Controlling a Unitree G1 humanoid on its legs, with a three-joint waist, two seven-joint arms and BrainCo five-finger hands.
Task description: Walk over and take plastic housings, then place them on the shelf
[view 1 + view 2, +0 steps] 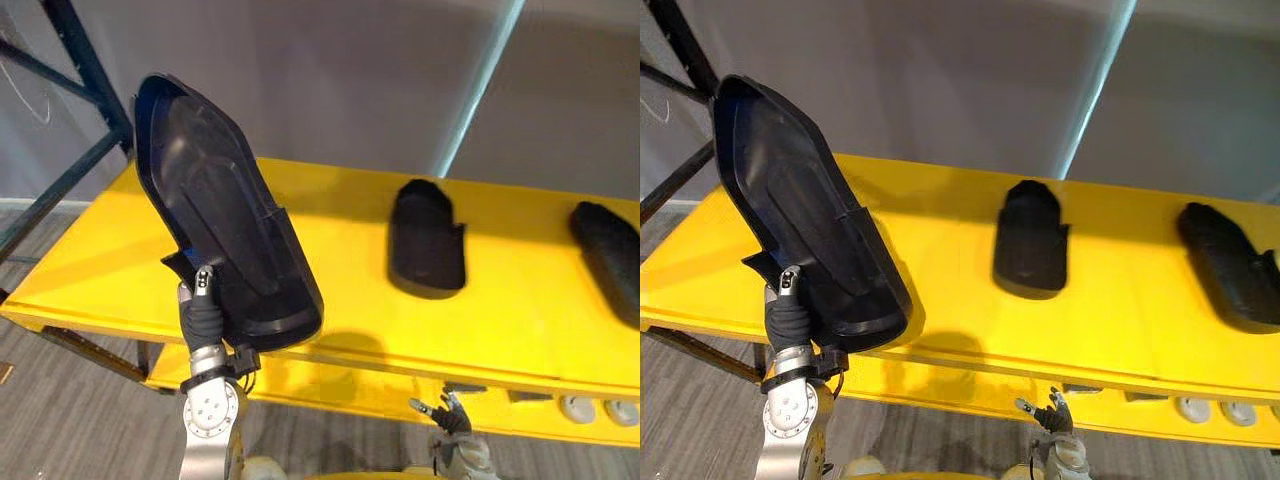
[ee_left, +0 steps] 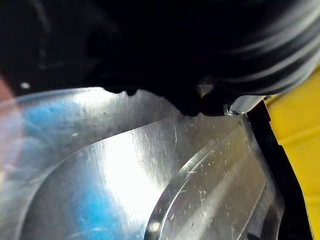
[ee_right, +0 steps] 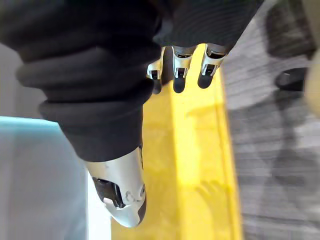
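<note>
Left hand (image 1: 203,305) clamps the black plastic housing (image 1: 220,210) by one edge, its bulk towering above, so it could lever loose onto the yellow shelf (image 1: 340,265) beyond; right hand (image 1: 452,420) hangs slack.

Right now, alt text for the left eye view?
The left hand grips a large black housing, tilted up over the yellow shelf. A second housing lies mid-shelf, a third housing at right; the right hand hangs open below.
</note>
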